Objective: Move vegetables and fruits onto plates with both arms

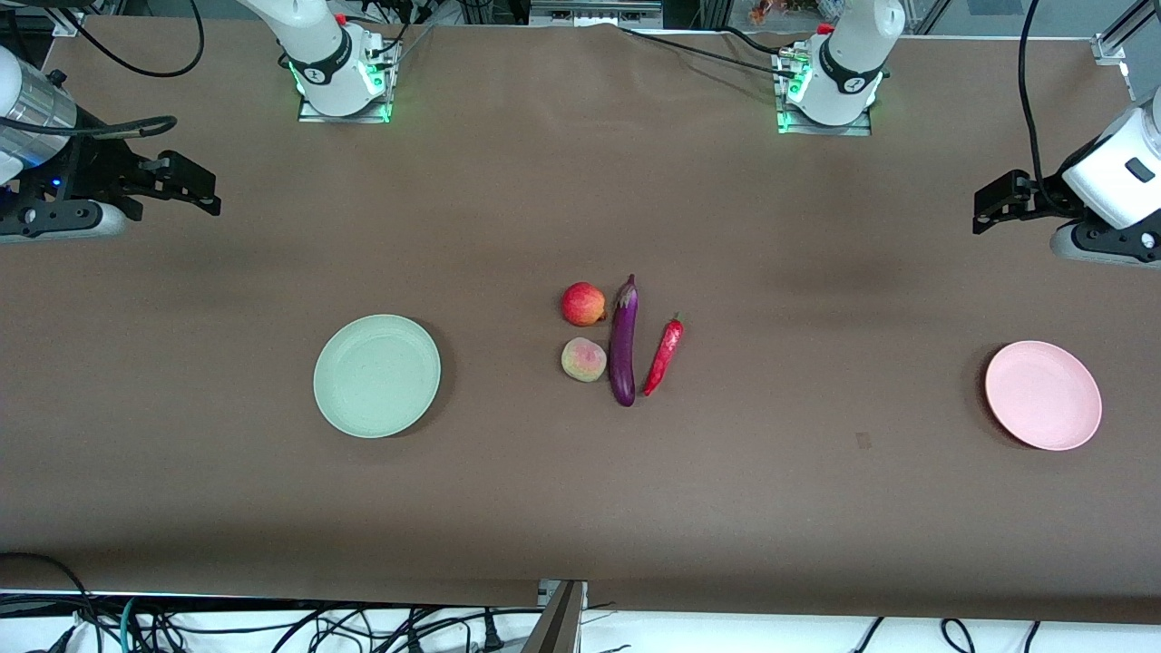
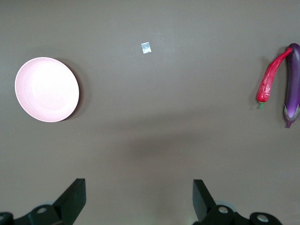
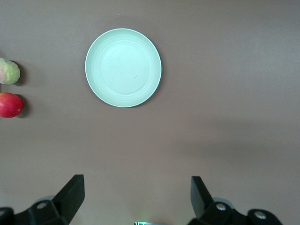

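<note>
In the table's middle lie a red fruit (image 1: 582,303), a pale peach-like fruit (image 1: 583,359) nearer the front camera, a purple eggplant (image 1: 623,343) beside them, and a red chili (image 1: 663,356) beside the eggplant. The mint green plate (image 1: 376,375) lies toward the right arm's end, the pink plate (image 1: 1043,394) toward the left arm's end. My left gripper (image 1: 993,201) hangs open and empty high over the table's end; its wrist view shows the pink plate (image 2: 47,89), chili (image 2: 270,79) and eggplant (image 2: 292,84). My right gripper (image 1: 186,186) hangs open and empty; its wrist view shows the green plate (image 3: 123,67) and both fruits (image 3: 9,88).
A small pale tag (image 1: 863,441) lies on the brown table cover between the chili and the pink plate, seen also in the left wrist view (image 2: 146,48). The arm bases (image 1: 343,82) stand along the table's edge farthest from the front camera. Cables hang below the near edge.
</note>
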